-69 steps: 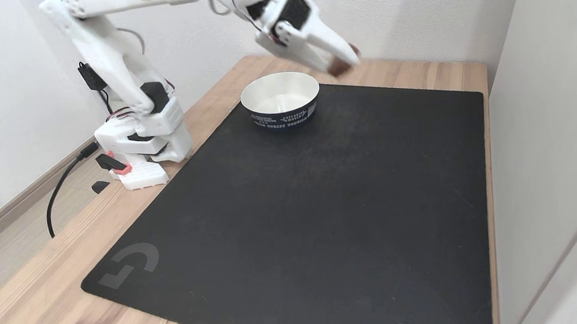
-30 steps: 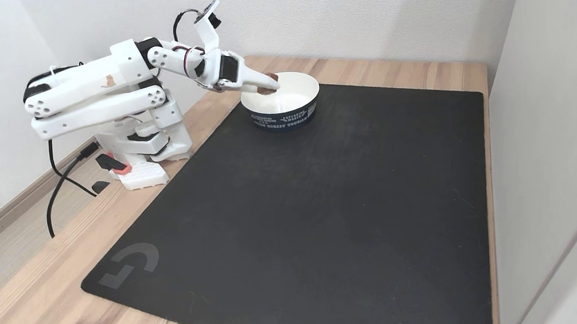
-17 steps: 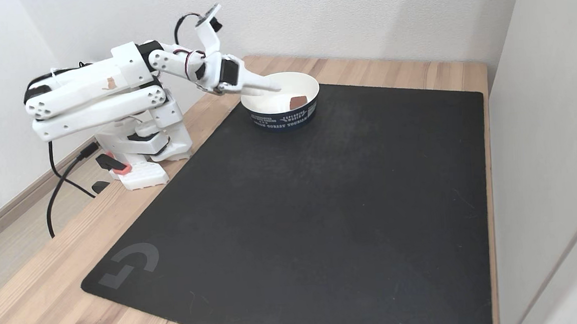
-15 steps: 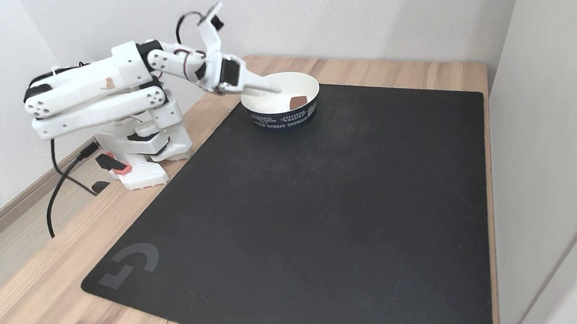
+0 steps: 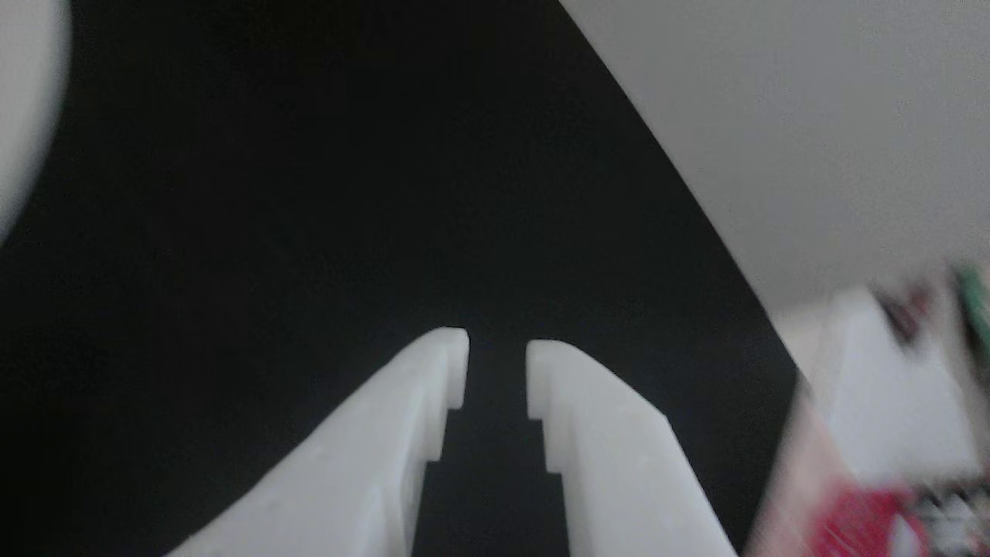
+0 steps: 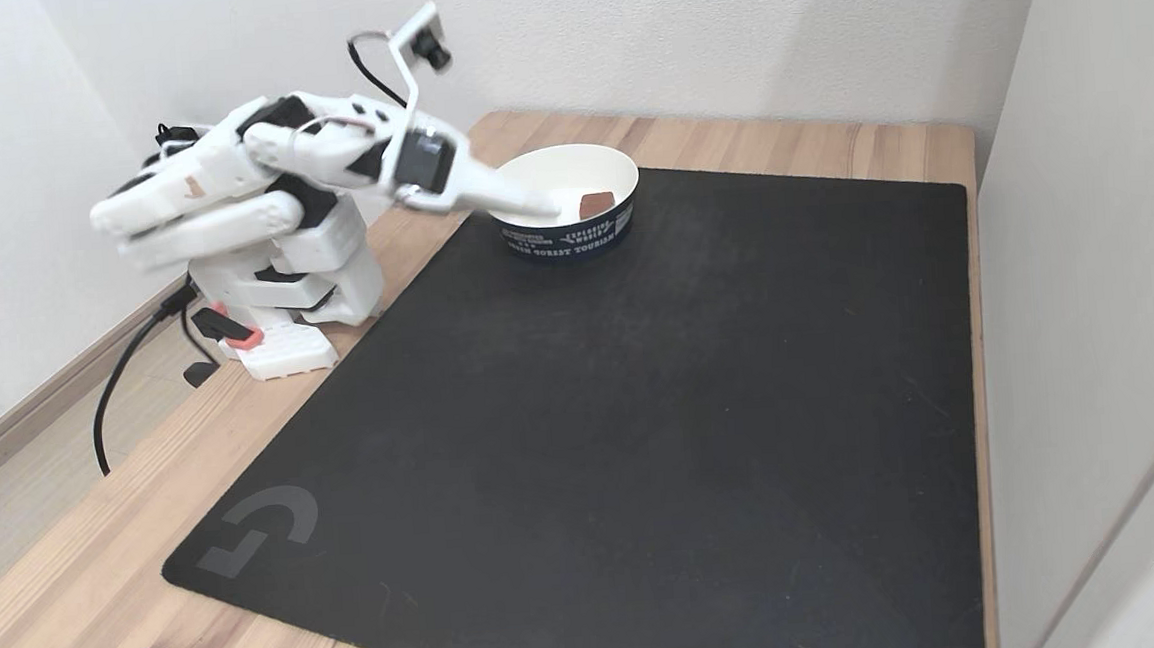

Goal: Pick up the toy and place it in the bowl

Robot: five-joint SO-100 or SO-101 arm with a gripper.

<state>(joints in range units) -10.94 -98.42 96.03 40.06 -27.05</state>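
toy [image 6: 595, 205] lay inside the bowl [image 6: 532, 241], job likely done | gripper [image 5: 497, 357] empty, jaws a little apart, low by the near rim | other view blurry

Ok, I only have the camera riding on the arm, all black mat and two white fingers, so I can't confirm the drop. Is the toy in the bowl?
Observer: Yes. In the fixed view the toy lies inside the bowl, against its right inner wall.
Operator: Is the gripper clear of it?
Observer: The gripper is at the bowl's left rim, apart from the toy.
Operator: My fingers show a gap with nothing between. Where does the bowl stand?
Observer: At the far left corner of the black mat, near the arm's base.
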